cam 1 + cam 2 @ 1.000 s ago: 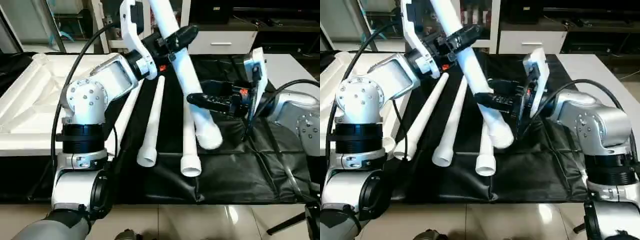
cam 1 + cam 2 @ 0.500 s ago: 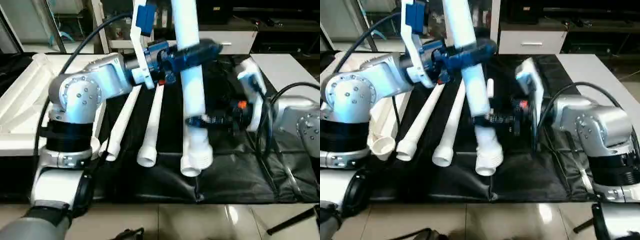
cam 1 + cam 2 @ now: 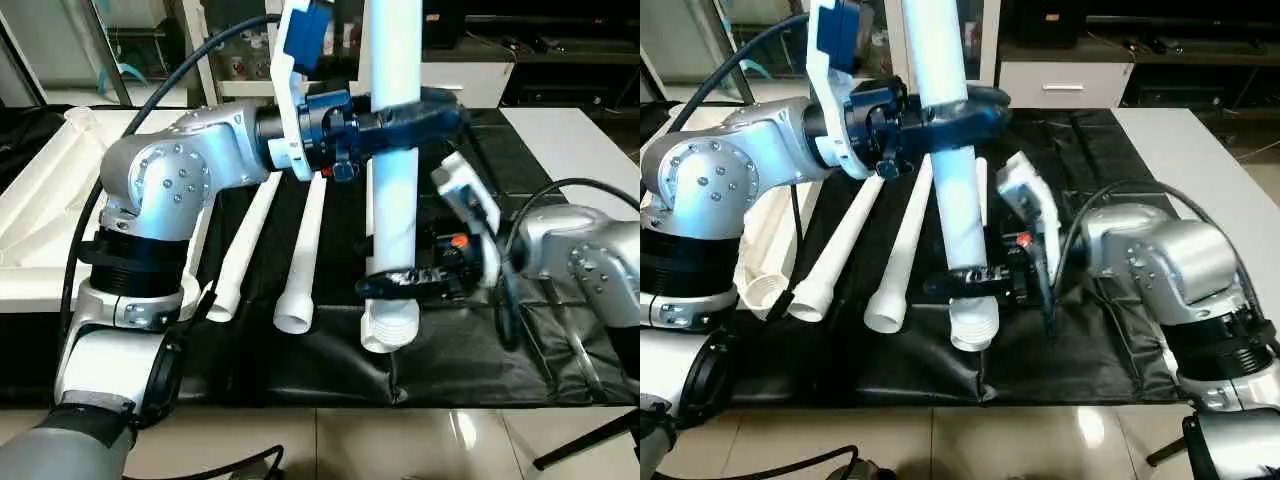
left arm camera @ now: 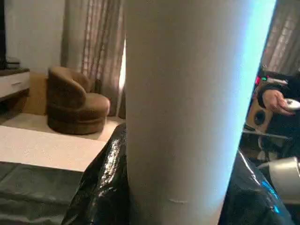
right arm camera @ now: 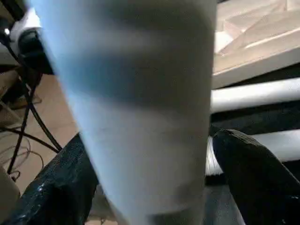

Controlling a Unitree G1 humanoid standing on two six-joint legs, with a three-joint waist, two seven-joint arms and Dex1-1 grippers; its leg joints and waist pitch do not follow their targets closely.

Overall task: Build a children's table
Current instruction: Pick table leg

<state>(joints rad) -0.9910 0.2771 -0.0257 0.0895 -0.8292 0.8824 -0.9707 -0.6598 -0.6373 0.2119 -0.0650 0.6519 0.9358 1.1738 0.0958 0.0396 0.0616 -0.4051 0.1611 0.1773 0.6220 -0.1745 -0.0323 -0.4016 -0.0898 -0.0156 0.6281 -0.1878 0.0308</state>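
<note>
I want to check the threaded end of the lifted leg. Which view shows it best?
The right eye view: the leg's ribbed end hangs clear above the black sheet, just below the right claw. The left eye view shows nearly the same. Both wrist views show plain tube only.

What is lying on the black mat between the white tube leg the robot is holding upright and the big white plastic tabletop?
In the left eye view, two more white tube legs lie side by side on the black mat between the held leg and the white tabletop.
</note>
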